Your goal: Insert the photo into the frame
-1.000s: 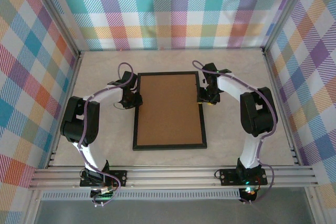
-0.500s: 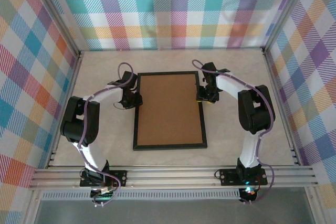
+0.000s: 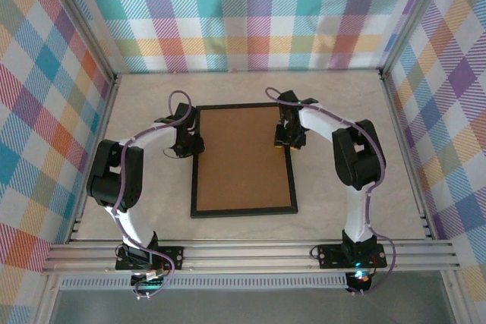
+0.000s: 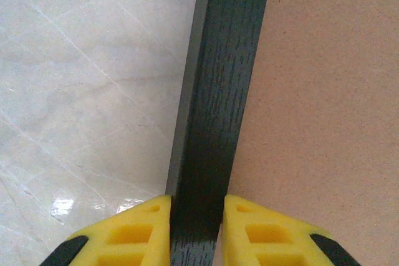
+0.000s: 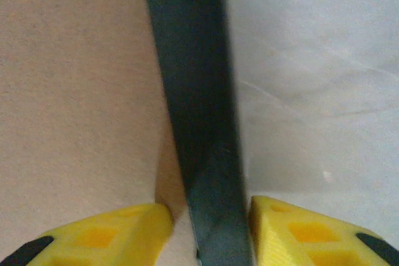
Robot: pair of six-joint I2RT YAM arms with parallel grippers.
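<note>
The frame is pinched at its left rail by the left gripper; its right rail is straddled by the right gripper, jaws spread.

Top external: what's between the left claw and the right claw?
Only the brown back board of the frame, bare, spanning from the left claw to the right claw. Each claw straddles a black side rail, as the wrist views show.

Pale marble-patterned bench with faint grey veins, pastel plaid walls rising on three sides, silver aluminium rails along the near edge
</note>
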